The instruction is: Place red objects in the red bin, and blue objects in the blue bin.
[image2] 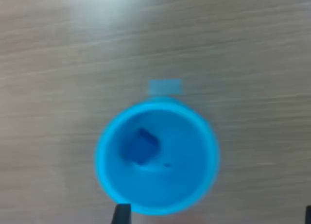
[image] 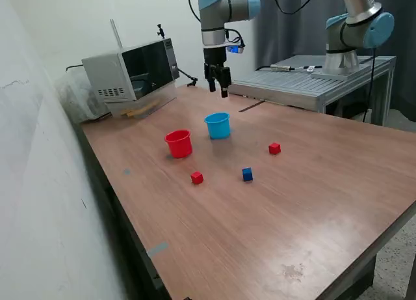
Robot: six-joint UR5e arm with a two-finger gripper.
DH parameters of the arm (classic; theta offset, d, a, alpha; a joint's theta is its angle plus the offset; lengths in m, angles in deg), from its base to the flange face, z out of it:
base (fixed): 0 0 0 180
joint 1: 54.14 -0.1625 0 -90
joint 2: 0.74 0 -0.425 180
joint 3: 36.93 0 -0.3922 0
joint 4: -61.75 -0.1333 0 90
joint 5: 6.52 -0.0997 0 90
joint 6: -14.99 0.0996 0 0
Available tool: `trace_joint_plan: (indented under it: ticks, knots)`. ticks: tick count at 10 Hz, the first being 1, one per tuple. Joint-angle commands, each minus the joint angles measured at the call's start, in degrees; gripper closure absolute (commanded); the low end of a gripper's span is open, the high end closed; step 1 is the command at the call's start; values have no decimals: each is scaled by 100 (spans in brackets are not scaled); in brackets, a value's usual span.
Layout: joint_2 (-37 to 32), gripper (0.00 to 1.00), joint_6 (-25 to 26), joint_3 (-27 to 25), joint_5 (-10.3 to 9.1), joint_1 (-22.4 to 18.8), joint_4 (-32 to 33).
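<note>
Wooden worktop carries both cups, one blue cube already inside the blue cup beneath the gripper, its fingers open; misjudging loose cubes risks toppling a cup.

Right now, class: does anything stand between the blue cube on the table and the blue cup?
Nothing visible does. The blue cube sits on bare table, apart from the blue cup. The red cubes lie off to either side, and the gripper hangs above the cup.
</note>
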Motion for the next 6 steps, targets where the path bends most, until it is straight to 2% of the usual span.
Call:
trace_joint_plan:
  ticks: [1, 3, 4, 6]
  knots:
    - [-589, 0, 139, -120, 5, -875, -101]
    - [-977, 0, 586, -112, -13, -1711, -741]
    - [-1004, 0, 623, -77, -22, -2098, -726]
    - [-656, 0, 624, -68, -267, -2128, -516]
